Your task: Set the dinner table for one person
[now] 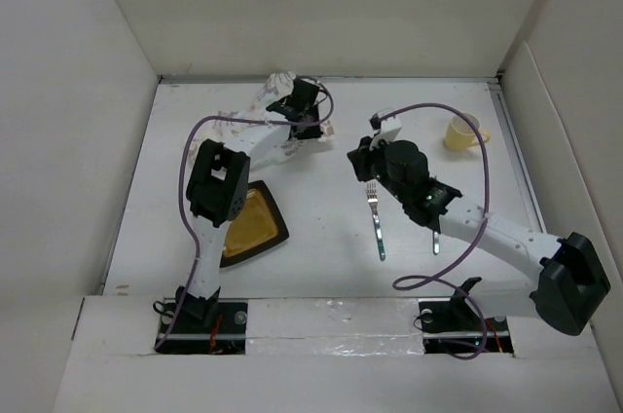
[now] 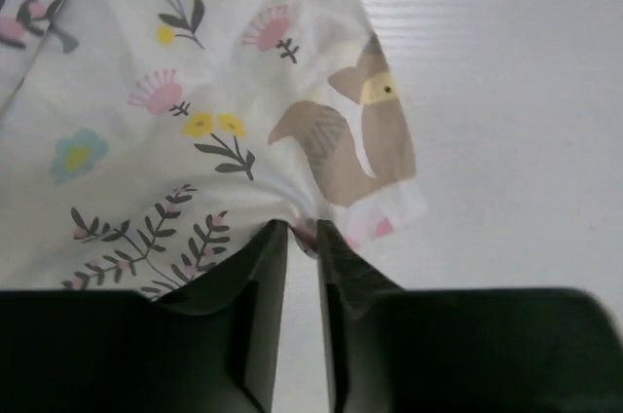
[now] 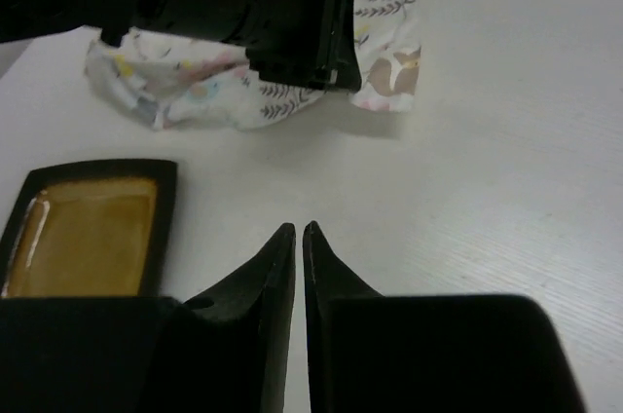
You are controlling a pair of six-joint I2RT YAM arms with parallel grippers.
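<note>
Unfolding the crumpled placemat (image 2: 195,92) beyond the plate (image 1: 255,223), left end effector (image 2: 302,230) clamped on its edge, right end effector (image 3: 298,230) closed empty; next, likely pull it flat across the surface (image 1: 321,272).

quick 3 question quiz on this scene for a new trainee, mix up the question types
1. Fill in: in the top view, the square plate lies to the ____ of the fork.
2. True or false: the left gripper is shut on the printed placemat.
3. The right gripper holds: A) the fork B) the plate C) nothing.
Key: 1 left; 2 true; 3 C.
</note>
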